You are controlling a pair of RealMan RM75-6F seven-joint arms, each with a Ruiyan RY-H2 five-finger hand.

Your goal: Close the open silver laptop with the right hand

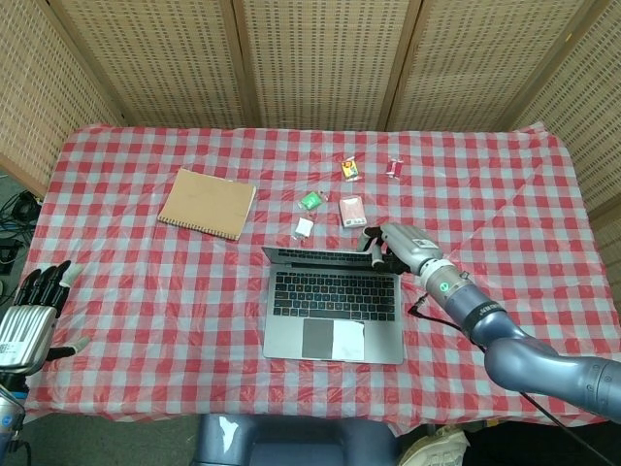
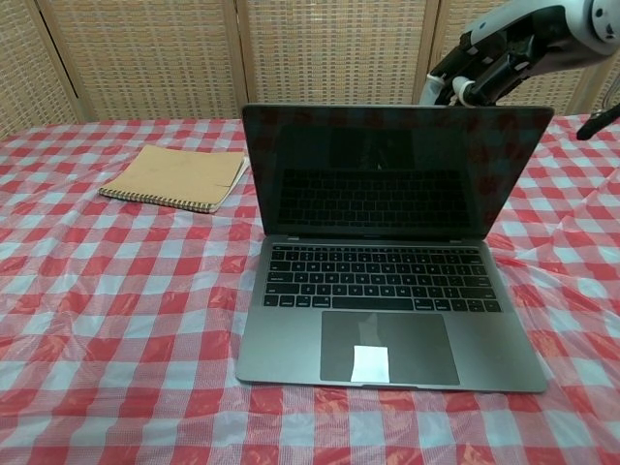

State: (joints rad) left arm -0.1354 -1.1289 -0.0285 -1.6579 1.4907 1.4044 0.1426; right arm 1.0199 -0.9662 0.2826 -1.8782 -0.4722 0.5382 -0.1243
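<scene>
The silver laptop (image 1: 333,301) lies at the middle of the checked table, its lid (image 2: 392,170) tipped forward over the keyboard (image 2: 378,277). My right hand (image 1: 390,244) touches the lid's top edge near its right corner, fingers curled over the rim; the chest view shows the right hand (image 2: 475,73) just behind the lid top. My left hand (image 1: 29,320) hangs off the table's left front edge, fingers spread and holding nothing.
A brown spiral notebook (image 1: 207,203) lies left of the laptop. Several small packets (image 1: 353,211) are scattered behind the lid, one white piece (image 1: 304,227) close to it. Wicker screens (image 1: 320,58) close off the back.
</scene>
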